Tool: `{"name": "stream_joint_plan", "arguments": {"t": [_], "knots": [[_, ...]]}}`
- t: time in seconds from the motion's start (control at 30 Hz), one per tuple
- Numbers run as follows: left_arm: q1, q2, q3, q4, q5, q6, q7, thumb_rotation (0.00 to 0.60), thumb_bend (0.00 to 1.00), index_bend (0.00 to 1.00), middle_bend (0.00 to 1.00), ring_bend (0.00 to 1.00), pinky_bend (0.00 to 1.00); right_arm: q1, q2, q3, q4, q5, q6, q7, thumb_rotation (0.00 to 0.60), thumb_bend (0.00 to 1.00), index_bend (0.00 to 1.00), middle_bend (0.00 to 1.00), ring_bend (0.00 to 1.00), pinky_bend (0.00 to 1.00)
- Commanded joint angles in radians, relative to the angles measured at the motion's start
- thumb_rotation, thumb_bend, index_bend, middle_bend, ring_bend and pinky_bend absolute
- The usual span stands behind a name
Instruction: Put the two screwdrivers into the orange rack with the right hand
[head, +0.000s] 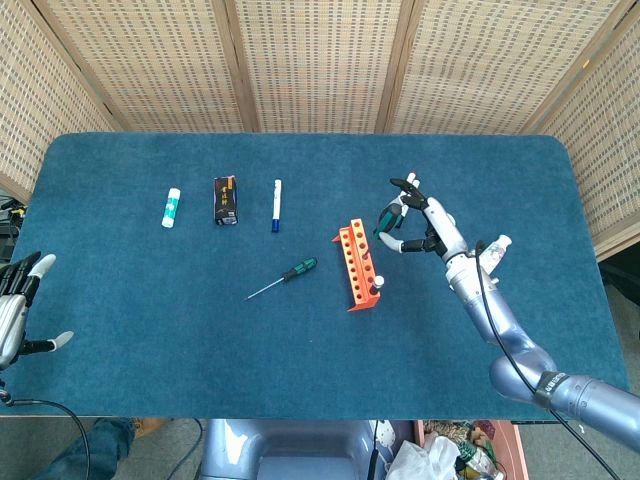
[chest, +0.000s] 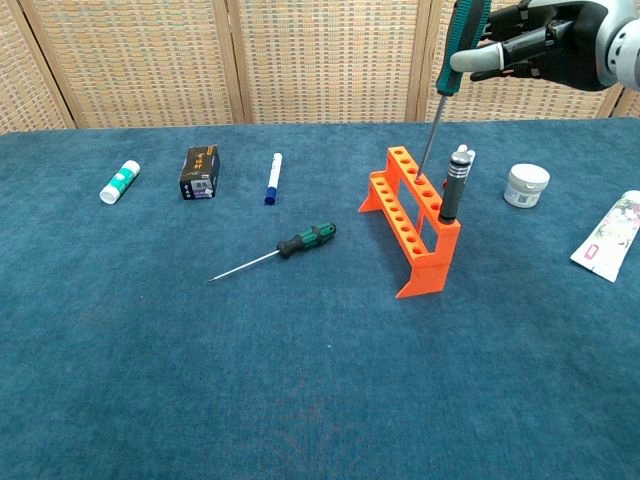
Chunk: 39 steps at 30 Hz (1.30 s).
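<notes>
The right hand (chest: 545, 45) is raised above the orange rack (chest: 411, 219), its fingers (chest: 478, 59) closed on a green-handled screwdriver (chest: 460, 40) pointing steeply down at the holes. The second screwdriver (chest: 276, 250) lies on the worktop (chest: 300, 380), left of the rack. Only the head view shows the left hand (head: 14, 305), with its fingers spread and holding nothing.

— Where are the two screwdrivers sitting?
— One screwdriver (chest: 285, 250), green-and-black handled, is lying flat on the blue cloth, left of the orange rack (chest: 412, 218), its thin shaft pointing left. The held screwdriver (chest: 452, 60) is hanging nearly upright, tip at the rack's top holes.
— And the rack?
— It is standing on its legs, already holding a dark tool at its near end.
</notes>
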<state>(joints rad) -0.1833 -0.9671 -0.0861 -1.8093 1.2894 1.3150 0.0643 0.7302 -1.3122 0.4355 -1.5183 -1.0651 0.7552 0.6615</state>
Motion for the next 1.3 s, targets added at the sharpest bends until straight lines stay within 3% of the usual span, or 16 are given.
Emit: {"name": "stream_joint_plan", "arguments": {"t": [0.03, 0.87, 1.3], "knots": [[0.000, -0.001, 0.000, -0.001, 0.001, 0.000, 0.001, 0.600, 0.00, 0.00, 0.00, 0.00, 0.00, -0.003, 0.003, -0.002, -0.002, -0.001, -0.002, 0.000, 0.600, 0.43, 0.67, 0.07, 0.00, 0.08], [0.000, -0.002, 0.002, -0.003, 0.001, 0.002, 0.004, 0.600, 0.00, 0.00, 0.00, 0.00, 0.00, -0.010, -0.024, -0.023, 0.055, -0.023, -0.016, 0.009, 0.600, 0.43, 0.68, 0.08, 0.00, 0.08], [0.000, -0.002, 0.002, -0.004, -0.001, 0.001, 0.006, 0.600, 0.00, 0.00, 0.00, 0.00, 0.00, 0.004, -0.068, -0.060, 0.101, -0.041, -0.021, -0.052, 0.600, 0.43, 0.68, 0.08, 0.00, 0.08]]}}
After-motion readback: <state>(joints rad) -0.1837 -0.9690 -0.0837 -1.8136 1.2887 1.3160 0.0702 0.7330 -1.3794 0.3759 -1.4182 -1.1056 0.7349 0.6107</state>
